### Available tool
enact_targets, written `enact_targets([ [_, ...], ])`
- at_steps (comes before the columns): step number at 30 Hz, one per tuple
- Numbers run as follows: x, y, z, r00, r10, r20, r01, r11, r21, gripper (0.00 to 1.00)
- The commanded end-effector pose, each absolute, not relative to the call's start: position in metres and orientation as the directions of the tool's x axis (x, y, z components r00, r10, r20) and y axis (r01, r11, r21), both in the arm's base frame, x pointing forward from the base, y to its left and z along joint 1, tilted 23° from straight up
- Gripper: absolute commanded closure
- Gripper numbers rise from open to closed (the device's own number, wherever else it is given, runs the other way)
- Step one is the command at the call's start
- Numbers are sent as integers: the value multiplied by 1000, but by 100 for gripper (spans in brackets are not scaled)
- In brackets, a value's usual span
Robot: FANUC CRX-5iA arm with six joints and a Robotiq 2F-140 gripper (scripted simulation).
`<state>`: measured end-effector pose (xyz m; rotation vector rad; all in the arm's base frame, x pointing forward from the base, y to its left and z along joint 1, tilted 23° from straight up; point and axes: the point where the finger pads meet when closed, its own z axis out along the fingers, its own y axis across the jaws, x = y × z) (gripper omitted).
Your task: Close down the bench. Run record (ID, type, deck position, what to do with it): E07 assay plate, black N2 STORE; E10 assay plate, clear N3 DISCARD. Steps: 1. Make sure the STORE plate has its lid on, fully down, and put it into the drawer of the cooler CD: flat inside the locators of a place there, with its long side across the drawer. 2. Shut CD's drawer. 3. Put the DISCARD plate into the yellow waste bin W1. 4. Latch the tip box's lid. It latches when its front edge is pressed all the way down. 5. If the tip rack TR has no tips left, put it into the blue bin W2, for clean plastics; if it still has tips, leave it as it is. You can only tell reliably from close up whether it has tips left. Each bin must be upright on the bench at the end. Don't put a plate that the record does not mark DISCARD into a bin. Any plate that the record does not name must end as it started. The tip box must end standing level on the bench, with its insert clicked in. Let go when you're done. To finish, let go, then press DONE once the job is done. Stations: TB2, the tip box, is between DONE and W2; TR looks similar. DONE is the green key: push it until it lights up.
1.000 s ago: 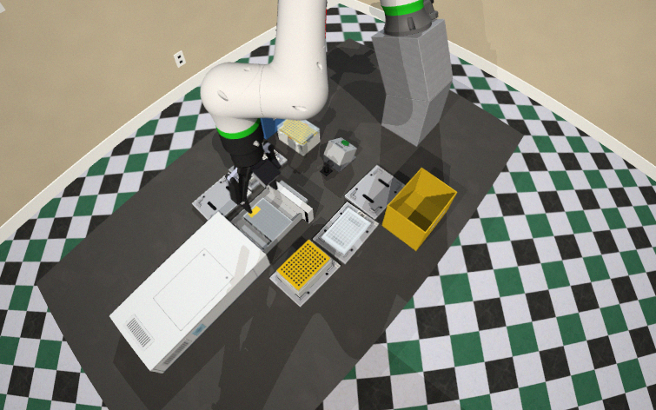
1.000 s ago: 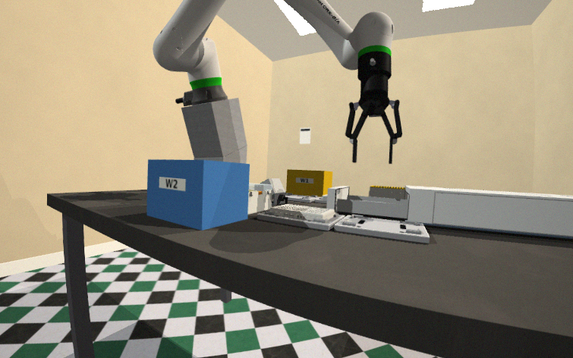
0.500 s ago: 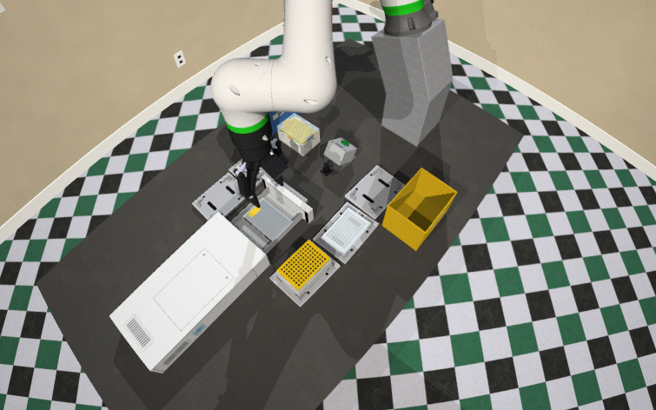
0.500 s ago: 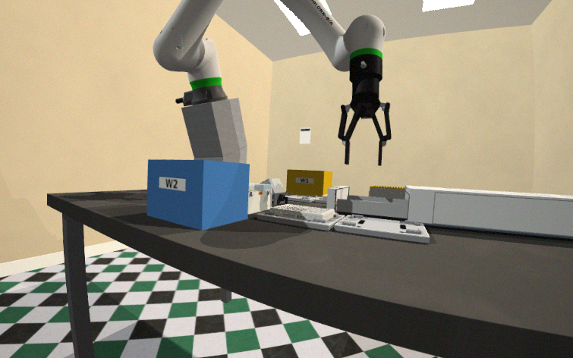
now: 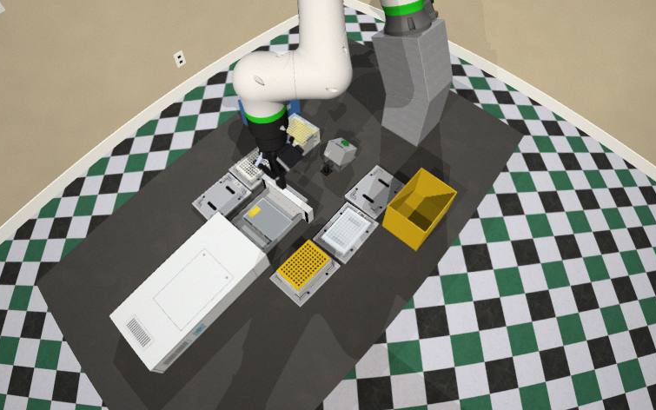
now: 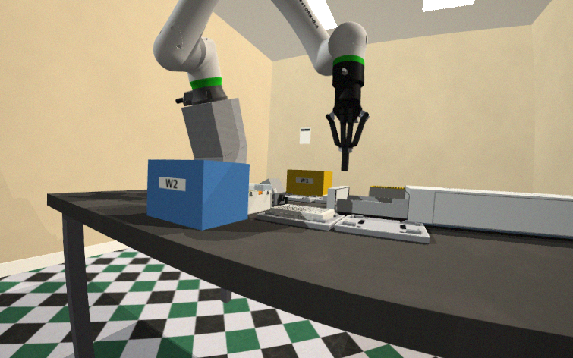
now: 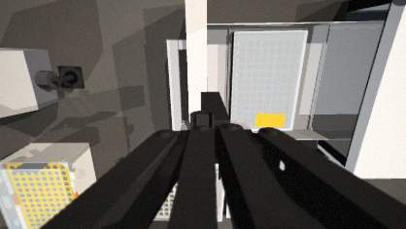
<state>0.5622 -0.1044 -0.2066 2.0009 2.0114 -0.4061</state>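
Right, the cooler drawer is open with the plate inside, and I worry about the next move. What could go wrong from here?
1. The shut hand hangs over the drawer front, seemingly toward one end. An off-centre push might skew the drawer.
2. The tip rack lies close by, so the hand could clip it on the way down.
3. A hard shove may jolt the lidded plate off its locators.

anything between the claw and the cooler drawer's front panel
Nothing visible. The shut claw hangs above the drawer's front panel with only air between them. The lidded plate lies inside the drawer, behind that panel.
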Motion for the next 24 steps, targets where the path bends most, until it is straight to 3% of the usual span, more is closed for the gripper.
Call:
enact_targets([
  [1,545,-106,-210,-5,922,-386,1000,6,0,90],
  [24,479,-113,-226,-5,922,-386,1000,6,0,90],
])
